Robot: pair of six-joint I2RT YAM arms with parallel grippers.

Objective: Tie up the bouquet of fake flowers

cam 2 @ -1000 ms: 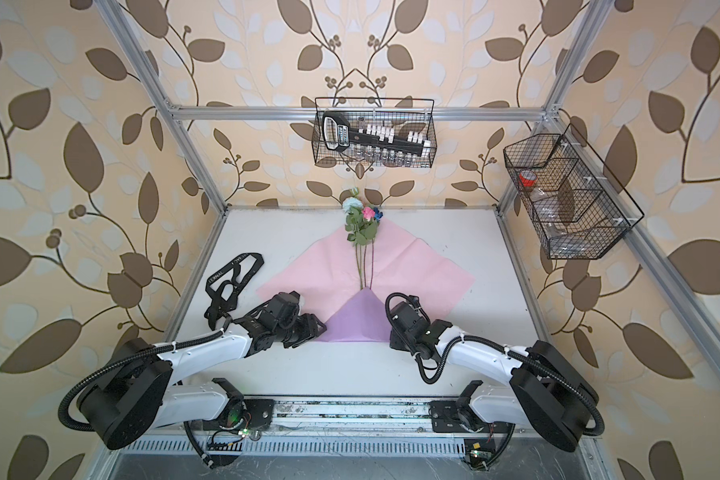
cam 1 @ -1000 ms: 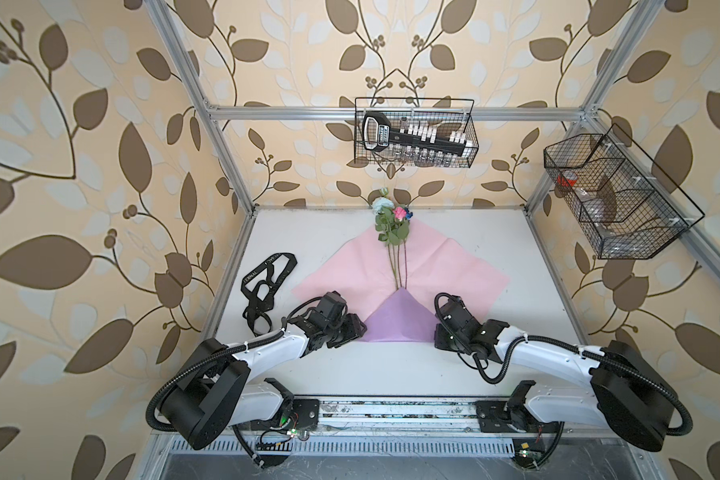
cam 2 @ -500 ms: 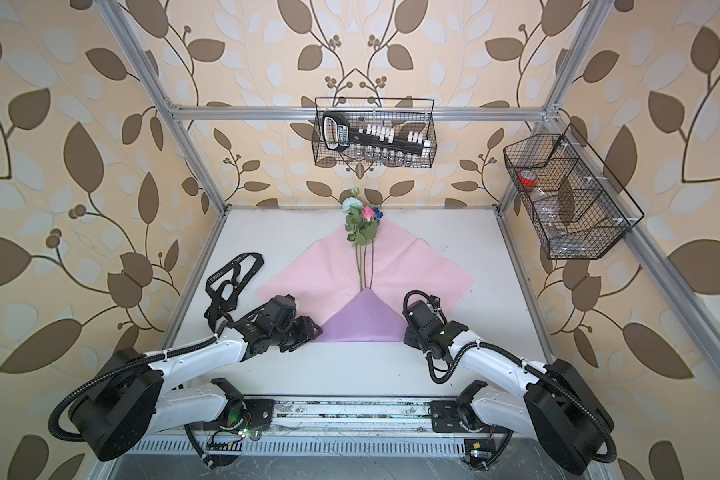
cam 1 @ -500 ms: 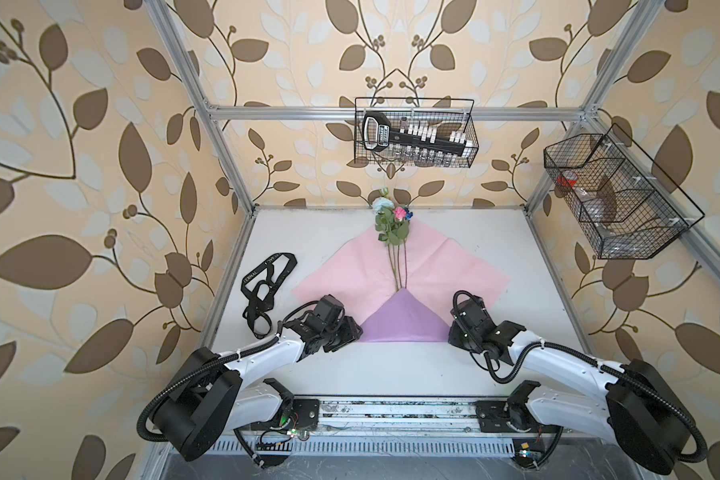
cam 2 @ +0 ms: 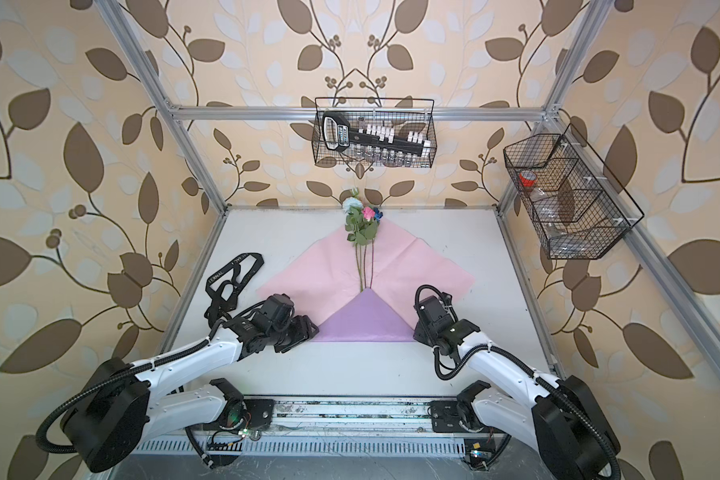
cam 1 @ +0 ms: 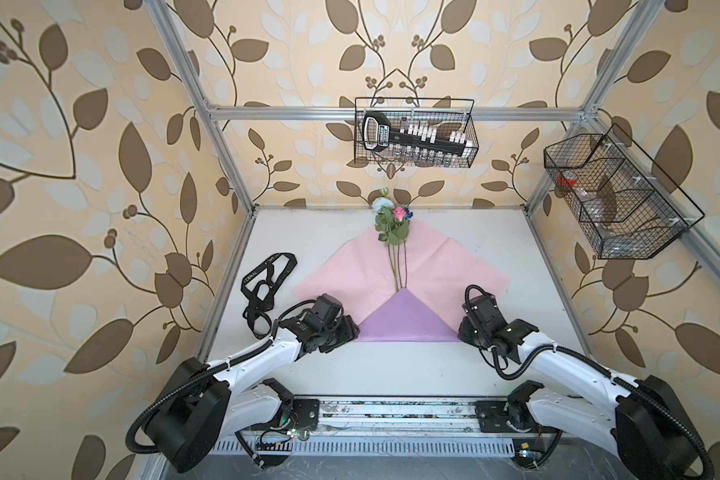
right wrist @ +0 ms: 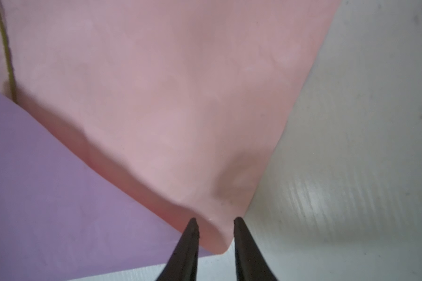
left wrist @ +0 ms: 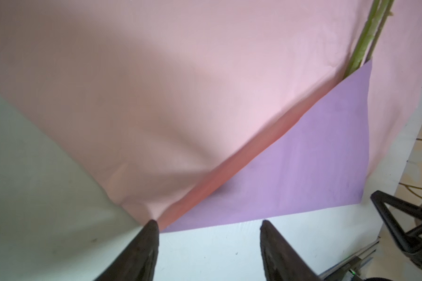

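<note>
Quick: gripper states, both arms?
Left gripper: open, holding nothing.
Right gripper: narrowly open, corner of the wrapping paper between its jaws, not clamped.

Leaf-patterned walls [cam 1: 80, 166] are enclosing a white counter [cam 1: 391, 365].
Aluminium rails [cam 1: 308, 112] are framing it; a far wire basket [cam 1: 360, 158] and a right wire basket [cam 1: 641, 241] are hanging on the walls.

Readable writing: one fragment of a word only.
The long black fabric ribbon [cam 1: 253, 274] near the left wall carried white letters. "ERNAL" could be read on it in both top views [cam 2: 218, 276], and the rest was too small. The black tool [cam 1: 425, 141] in the black wire basket [cam 1: 433, 162] had a label, not legible.
</note>
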